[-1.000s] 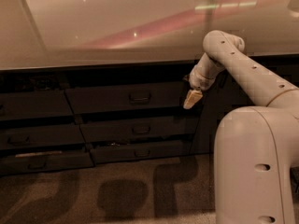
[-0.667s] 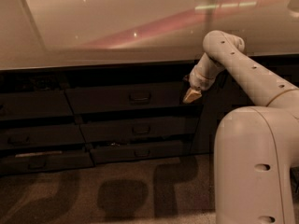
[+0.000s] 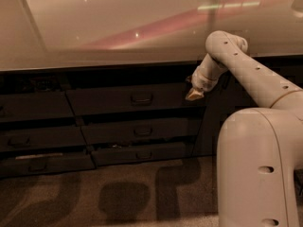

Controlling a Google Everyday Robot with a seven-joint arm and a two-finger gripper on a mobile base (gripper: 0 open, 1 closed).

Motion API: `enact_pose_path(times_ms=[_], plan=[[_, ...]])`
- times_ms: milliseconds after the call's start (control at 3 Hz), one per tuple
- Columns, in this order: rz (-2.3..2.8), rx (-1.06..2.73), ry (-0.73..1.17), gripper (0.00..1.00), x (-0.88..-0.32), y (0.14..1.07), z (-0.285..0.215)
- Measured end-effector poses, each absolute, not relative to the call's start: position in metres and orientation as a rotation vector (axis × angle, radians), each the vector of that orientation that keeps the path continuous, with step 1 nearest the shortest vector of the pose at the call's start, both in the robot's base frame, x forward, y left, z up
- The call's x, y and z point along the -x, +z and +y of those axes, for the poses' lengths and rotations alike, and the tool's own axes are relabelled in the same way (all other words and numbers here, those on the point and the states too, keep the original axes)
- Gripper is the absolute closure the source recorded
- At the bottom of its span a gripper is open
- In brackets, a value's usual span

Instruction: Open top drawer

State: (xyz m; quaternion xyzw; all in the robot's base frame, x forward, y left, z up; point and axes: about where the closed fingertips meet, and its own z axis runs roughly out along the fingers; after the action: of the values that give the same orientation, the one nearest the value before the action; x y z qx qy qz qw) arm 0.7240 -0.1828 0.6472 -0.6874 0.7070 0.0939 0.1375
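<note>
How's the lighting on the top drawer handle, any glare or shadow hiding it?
Camera view: dim, warm light; the top drawer is dark but its handle shows; glare streaks only the counter; the end effector hangs by the drawer's right end; shadows fall on the floor.

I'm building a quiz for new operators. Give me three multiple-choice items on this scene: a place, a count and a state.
1. The gripper is: A by the right end of the top drawer; B down at the floor; C behind the robot's base.
2. Stacked drawer fronts in the centre column: A one; B three; C five.
3. The top drawer is: A pulled fully out; B shut; C removed.

Key: A, the gripper hangs right of the handle, against the front's end. B, three fronts lie one under another, each with a handle. B, its front sits back with no tray showing.
</note>
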Motion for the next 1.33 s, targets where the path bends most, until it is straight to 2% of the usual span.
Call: enact_pose_path(times_ms=[1333], plan=[[2.045,1.989,0.272,1.0,-0.7292,0.6566,-0.1842]])
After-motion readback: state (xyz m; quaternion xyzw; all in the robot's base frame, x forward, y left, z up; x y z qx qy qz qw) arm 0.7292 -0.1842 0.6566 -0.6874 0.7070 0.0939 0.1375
